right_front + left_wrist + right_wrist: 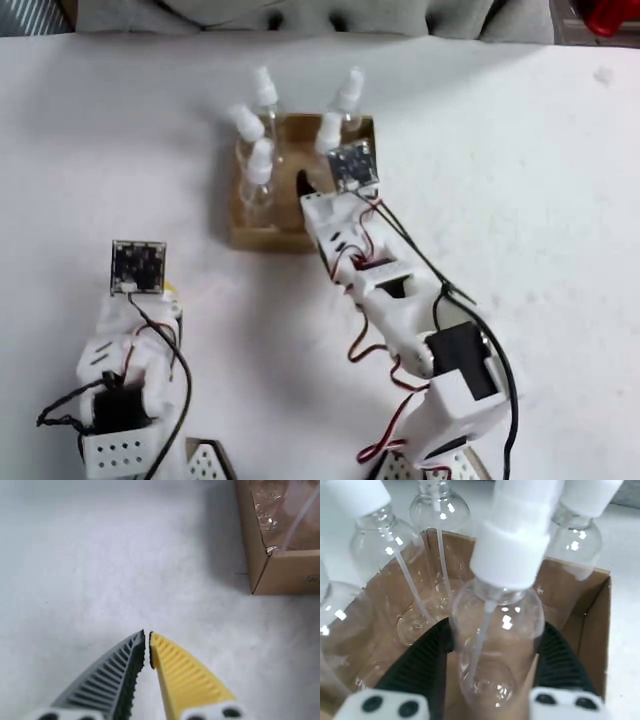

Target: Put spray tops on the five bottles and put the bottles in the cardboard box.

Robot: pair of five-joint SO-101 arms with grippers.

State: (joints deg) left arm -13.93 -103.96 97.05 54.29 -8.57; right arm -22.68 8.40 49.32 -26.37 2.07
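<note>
White counter (520,150) carries the cardboard box (258,238) toward its far edge. Inside the box, the right hand (495,629) is clenched around a capped bottle (495,675) that stands upright beside four other bottles (258,170), all with spray tops. Nearer the counter's near edge, the left hand (146,639) is pinched together, holding nothing.

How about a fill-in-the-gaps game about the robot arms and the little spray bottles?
The cardboard box holds ____ bottles with spray tops.
The right gripper is shut on one bottle, whose spray top is coloured ____.
The left gripper has one grey finger and one ____ finger.
Missing words: five, white, yellow.
</note>
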